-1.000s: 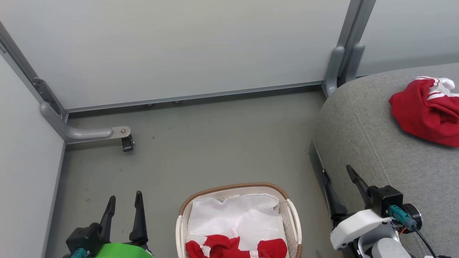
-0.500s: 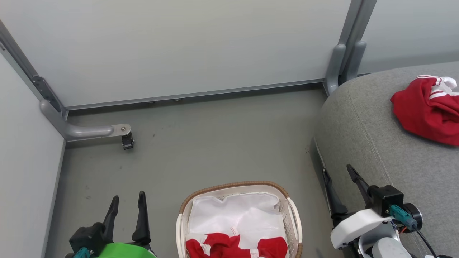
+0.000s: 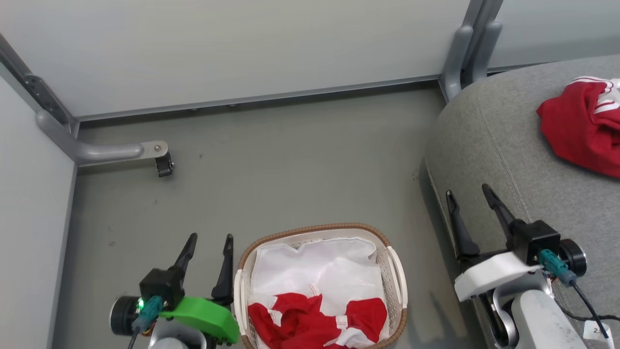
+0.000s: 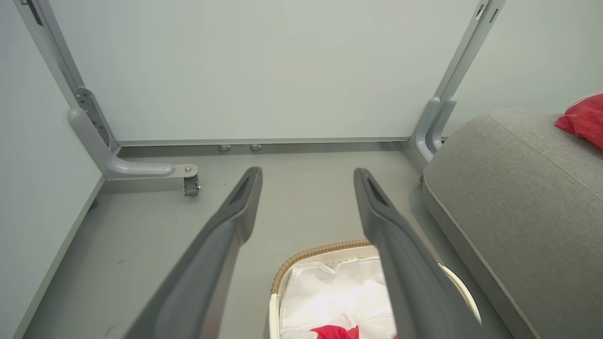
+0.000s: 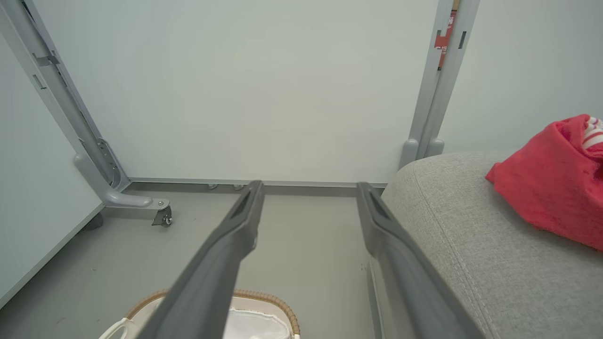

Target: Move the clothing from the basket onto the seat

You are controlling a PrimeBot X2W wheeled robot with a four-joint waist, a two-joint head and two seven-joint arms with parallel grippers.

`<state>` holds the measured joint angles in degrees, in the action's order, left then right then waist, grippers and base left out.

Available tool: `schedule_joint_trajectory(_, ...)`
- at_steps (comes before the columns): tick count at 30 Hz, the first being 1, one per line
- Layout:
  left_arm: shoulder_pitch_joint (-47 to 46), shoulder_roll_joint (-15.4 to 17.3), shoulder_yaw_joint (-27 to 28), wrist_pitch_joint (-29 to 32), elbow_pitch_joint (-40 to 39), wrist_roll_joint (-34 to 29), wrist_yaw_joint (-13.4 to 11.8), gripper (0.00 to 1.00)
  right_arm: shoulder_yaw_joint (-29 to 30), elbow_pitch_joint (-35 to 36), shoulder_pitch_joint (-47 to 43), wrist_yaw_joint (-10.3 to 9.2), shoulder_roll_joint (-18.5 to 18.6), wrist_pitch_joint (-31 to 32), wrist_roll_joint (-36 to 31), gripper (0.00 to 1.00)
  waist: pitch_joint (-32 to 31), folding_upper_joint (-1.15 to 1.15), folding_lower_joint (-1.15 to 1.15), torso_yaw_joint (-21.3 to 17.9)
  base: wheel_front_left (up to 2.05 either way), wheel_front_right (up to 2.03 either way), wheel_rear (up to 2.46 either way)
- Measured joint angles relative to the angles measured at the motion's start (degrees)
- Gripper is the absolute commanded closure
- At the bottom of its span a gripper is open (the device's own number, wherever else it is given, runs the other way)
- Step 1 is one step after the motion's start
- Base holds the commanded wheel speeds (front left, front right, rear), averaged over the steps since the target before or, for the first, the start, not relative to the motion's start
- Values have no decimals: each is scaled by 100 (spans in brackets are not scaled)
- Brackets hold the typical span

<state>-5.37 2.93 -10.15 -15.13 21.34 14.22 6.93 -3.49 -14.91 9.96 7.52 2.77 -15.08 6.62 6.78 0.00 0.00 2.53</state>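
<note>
**One garment in the basket, both grippers empty**

The red garment [image 3: 317, 322] that is not yet moved lies crumpled at the near end of the basket [image 3: 310, 229]. It rests directly on the white liner sheet [image 3: 319, 264], which covers the rest of the inside. The other red garment [image 3: 581, 128] is already on the seat [image 3: 503, 145], far to the right and well apart from the basket, so I judge the task about half done.

The left gripper [image 3: 210, 237] stands just beside the left rim of the basket. Its two fingers are spread and hold nothing; in the left wrist view the floor [image 4: 306, 197] shows through the gap between them. The right gripper [image 3: 468, 190] is at the left edge of the seat, with fingers also apart and also empty.

Several things could go wrong from here:
- The garment touches the liner, so a deep pinch may catch both cloths, and then the liner comes out too or the light basket is lifted with it.
- The left fingers are very near the woven rim, so in coming down they may strike it and push the basket across the floor.
- A grasp on only one fold may slip, or leave a hanging part that hooks on the rim.
- The seat has a rounded edge, so a garment let go too near it may slide down to the floor
</note>
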Motion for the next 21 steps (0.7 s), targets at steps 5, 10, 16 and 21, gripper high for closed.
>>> schedule_joint_trajectory(5, -728, 12, -492, 1, 758, -138, 36, 0, 178, 212, 292, 0, 1, 0, -136, 0, 366, 0, 0, -46, 0, 0, 0)
schedule_joint_trajectory(10, -1494, 25, -1067, 109, 1744, -188, 45, 0, 247, 357, 570, 1, 2, 0, -219, 0, 811, 0, 0, -137, 0, 0, 0)
schedule_joint_trajectory(16, -2237, 89, -1976, 455, 2794, -107, 46, 0, 216, 549, 880, 1, 4, 0, -209, 0, 1403, 0, 0, -327, 0, 0, 0)
schedule_joint_trajectory(21, -2715, 191, -2760, 780, 3456, -5, 46, 0, 35, 654, 1123, 1, 3, 0, -49, 0, 1922, 0, 1, -547, 0, 0, 0)
